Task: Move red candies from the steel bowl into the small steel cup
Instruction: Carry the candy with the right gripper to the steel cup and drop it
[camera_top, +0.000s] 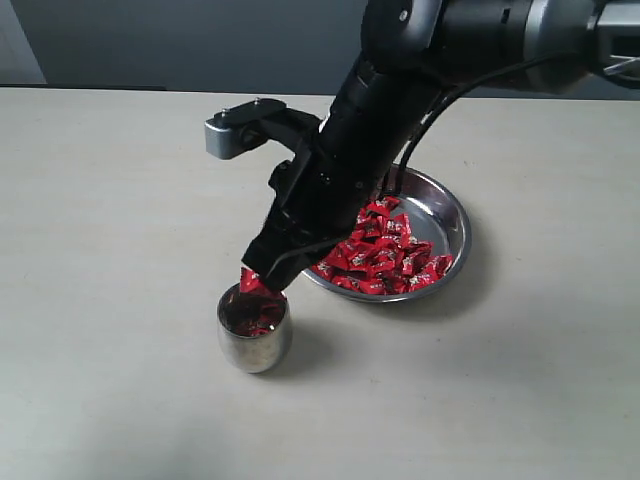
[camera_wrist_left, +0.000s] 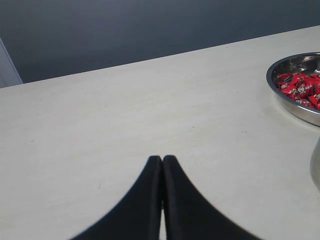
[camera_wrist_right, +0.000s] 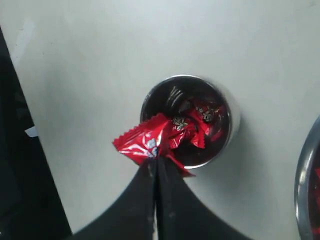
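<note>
Red candies (camera_top: 385, 250) lie mostly heaped in the steel bowl (camera_top: 457, 215) on the worktop (camera_top: 100, 250). A few sit inside the small steel cup (camera_top: 255, 345), which stands near the bowl. One candy (camera_wrist_right: 145, 142) is pinched by its crimped end in the right hand (camera_wrist_right: 155, 164), which is shut tight on the wrapper. This hand reaches across and hangs right over the cup's mouth, with the candy partly over the rim, apparently so that it will drop inside once let go. Gripping the wrapper by its tail leaves the hand itself clear of the narrow opening. The left hand (camera_wrist_left: 162, 160) is closed on nothing and hangs over bare worktop apart from the bowl, probably so as not to block the other arm.
</note>
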